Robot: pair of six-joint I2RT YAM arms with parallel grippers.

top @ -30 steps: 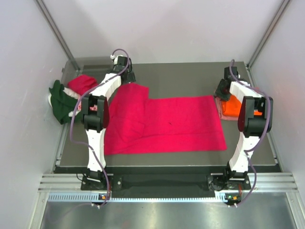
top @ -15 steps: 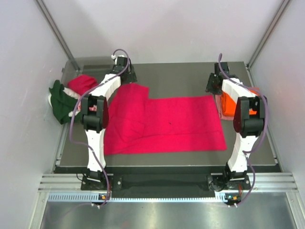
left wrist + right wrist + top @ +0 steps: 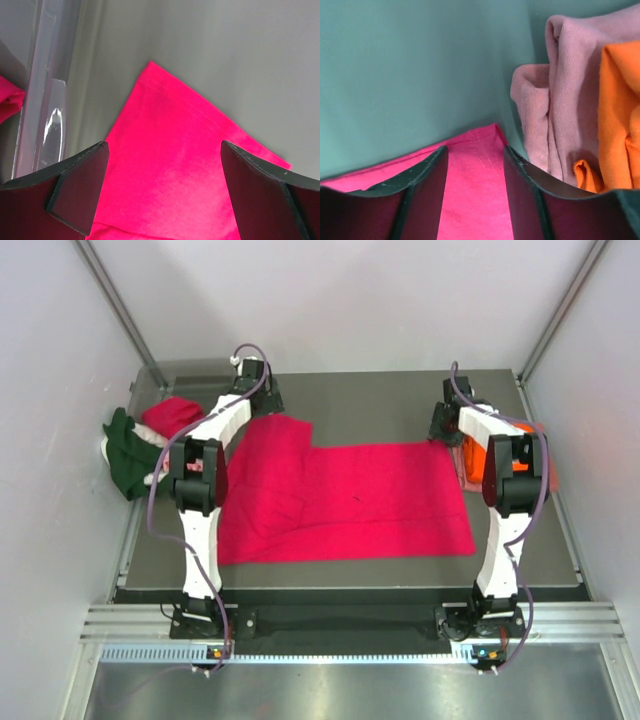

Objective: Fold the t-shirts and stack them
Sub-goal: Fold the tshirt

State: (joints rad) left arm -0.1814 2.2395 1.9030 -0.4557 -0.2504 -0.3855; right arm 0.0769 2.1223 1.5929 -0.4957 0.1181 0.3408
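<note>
Lying flat across the middle of the bench (image 3: 380, 400), the crimson red t-shirt (image 3: 345, 500) is spread out with one narrower part reaching toward the far left. The left gripper (image 3: 256, 392) hangs over that far left corner, and the left wrist view shows its jaws spread wide, the hemmed corner of the red cloth (image 3: 175, 150) lying between them on the grey surface. Nothing is pinched there. The right gripper (image 3: 445, 423) sits at the shirt's far right corner; its jaws are also apart, with the stitched corner (image 3: 477, 165) showing in the gap. The left jaws do not touch the cloth; I cannot tell whether the right jaws do.

Just beside the right gripper, at the right edge of the bench, lies a folded pile: an orange t-shirt (image 3: 620, 115) on a pink t-shirt (image 3: 555, 100), close to the red corner. At the far left, the clear plastic bin (image 3: 45, 100) holds a dark green t-shirt (image 3: 125, 455) spilling over its side and another red t-shirt (image 3: 172, 415), both crumpled.
</note>
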